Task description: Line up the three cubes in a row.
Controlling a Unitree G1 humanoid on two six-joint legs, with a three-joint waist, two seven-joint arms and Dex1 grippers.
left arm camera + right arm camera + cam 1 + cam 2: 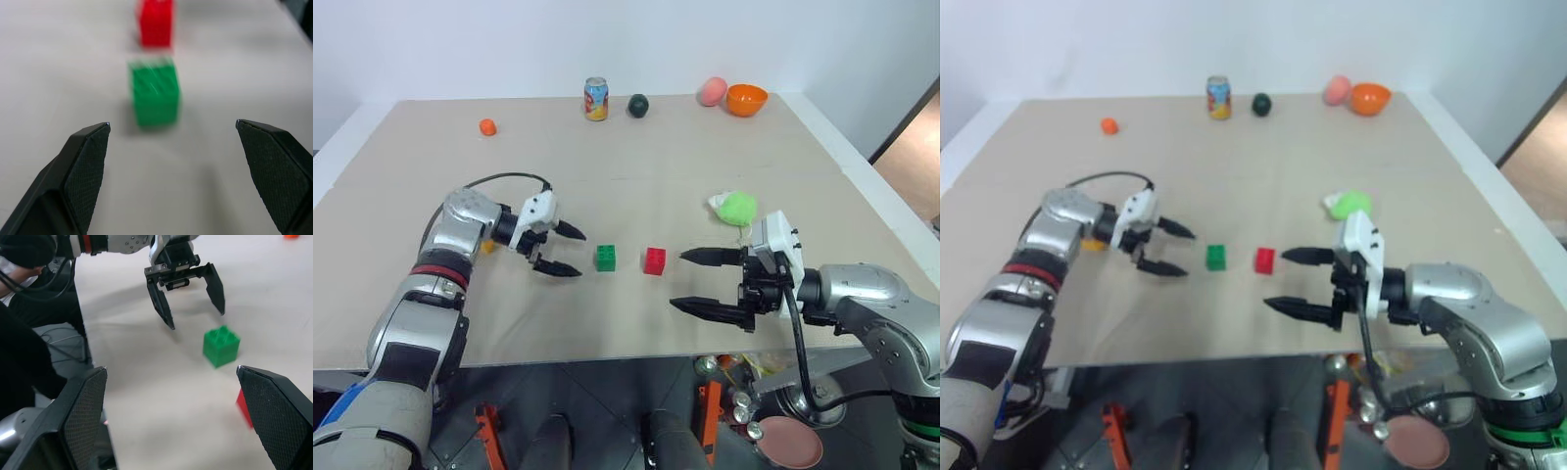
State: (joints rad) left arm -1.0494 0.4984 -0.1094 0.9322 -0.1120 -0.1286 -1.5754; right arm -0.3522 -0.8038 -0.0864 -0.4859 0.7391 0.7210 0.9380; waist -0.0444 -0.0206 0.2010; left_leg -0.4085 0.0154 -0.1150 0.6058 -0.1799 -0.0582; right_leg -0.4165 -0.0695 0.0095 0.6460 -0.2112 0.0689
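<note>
Both grippers' textured black fingers spread empty beside studded green cube (pixel 605 258) and red cube (pixel 655 260).

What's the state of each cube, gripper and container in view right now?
green cube: upright on table, studs up, free.
red cube: upright beside it, apart, free.
yellow-orange cube: mostly hidden behind left arm.
left gripper: open, empty.
right gripper: open, empty.
soda can: upright.
orange bowl: upright.
</note>
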